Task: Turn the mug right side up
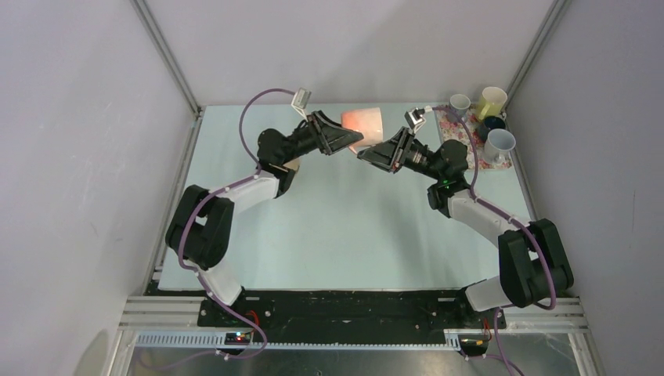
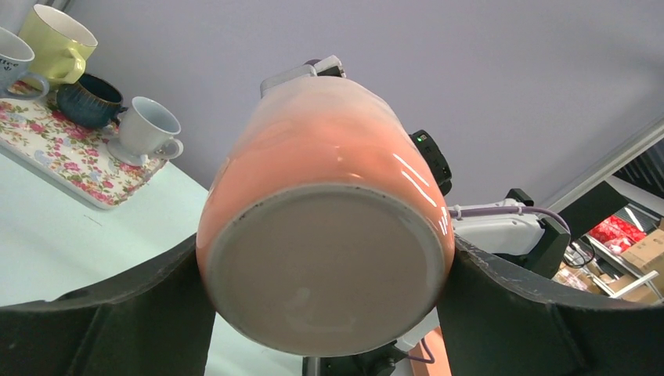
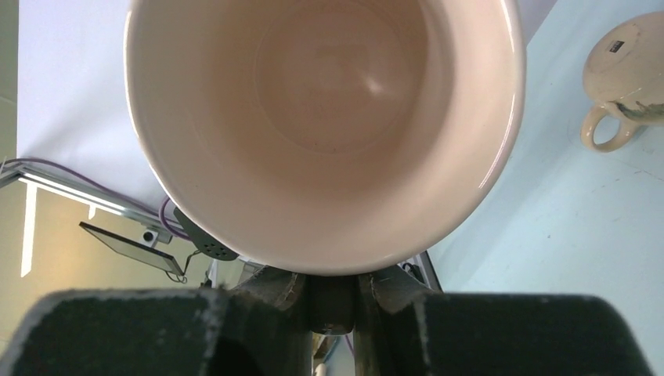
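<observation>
Mug (image 1: 364,121): peach-orange outside, cream inside. Held in the air over the far middle of the worktop (image 1: 337,227), lying on its side. Base faces the left wrist camera, mouth faces the right wrist camera. Interior is bare cream glaze with nothing sitting in it.

Left end effector (image 1: 350,138): clamped on the mug body, with its dark fingers (image 2: 125,313) pressed against opposite sides near the base.

Right end effector (image 1: 366,154): tip just under the mug's rim. From its wrist camera the fingers sit close together with something dark between them. They grip the mug; cannot tell by which part.

Floral tray (image 2: 63,153) at the far right corner of the worktop carries four upright cups: yellow mug (image 2: 59,43), white mug with blue pattern (image 2: 12,63), dark blue cup (image 2: 88,102) and small white cup (image 2: 147,129). Contents not discernible.

Cream mug (image 3: 626,70): upside down on the worktop, handle toward the camera, well apart from the tray.
</observation>
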`<state>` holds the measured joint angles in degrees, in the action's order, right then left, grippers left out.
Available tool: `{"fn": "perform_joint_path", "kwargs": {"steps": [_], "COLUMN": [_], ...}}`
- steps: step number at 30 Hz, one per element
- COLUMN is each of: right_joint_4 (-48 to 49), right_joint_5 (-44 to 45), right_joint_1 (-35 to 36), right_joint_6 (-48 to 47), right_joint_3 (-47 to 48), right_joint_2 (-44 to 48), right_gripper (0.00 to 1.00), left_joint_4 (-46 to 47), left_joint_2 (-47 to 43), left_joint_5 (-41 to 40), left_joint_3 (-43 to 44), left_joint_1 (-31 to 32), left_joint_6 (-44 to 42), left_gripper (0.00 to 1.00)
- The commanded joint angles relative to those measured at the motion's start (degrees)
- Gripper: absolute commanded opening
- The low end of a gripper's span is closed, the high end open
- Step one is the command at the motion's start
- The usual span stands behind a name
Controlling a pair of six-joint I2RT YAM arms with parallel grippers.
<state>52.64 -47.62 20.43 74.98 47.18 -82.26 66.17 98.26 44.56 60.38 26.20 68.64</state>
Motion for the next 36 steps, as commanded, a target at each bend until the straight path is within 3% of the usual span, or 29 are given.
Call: {"fn": "perform_joint_path", "kwargs": {"steps": [1, 4, 11, 14, 22, 25, 36], "right_joint_4": [2.70, 2.66, 3.27, 3.63, 4.18, 4.07, 2.31], "right_joint_5": [1.04, 0.52, -0.70, -1.01, -1.98, -2.33, -2.78], "right_joint_1": [-0.93, -1.45, -1.88, -1.88, -1.64, -1.56, -1.40], "right_joint_6": [-2.22, -3.12, -4.07, -4.45, -5.42, -5.85, -8.67], "right_joint_3": [0.69, 0.67, 0.70, 0.76, 0.74, 0.80, 0.73], "right_joint_2": [2.15, 2.50, 3.25, 3.42, 3.88, 3.97, 5.08], "right_gripper": [0.00, 0.00, 0.00, 0.00, 0.00, 0.00, 0.00], "left_joint_4": [5.20, 5.20, 5.24, 5.24, 5.23, 5.11, 0.67], "left_joint_2": [-1.25, -0.86, -0.43, -0.51, -0.94, -1.02, -1.34], "left_joint_5": [2.81, 3.03, 3.58, 3.61, 3.22, 3.10, 2.88], "left_joint_3": [0.93, 1.39, 2.45, 2.44, 1.93, 1.82, 1.79], "left_joint_1": [2.11, 2.11, 2.13, 2.11, 2.11, 2.11, 2.11], "left_joint_6": [1.88, 2.37, 2.66, 2.53, 2.00, 1.91, -0.41], "left_gripper": [0.00, 0.03, 0.39, 0.48, 0.95, 0.99, 0.98]}}
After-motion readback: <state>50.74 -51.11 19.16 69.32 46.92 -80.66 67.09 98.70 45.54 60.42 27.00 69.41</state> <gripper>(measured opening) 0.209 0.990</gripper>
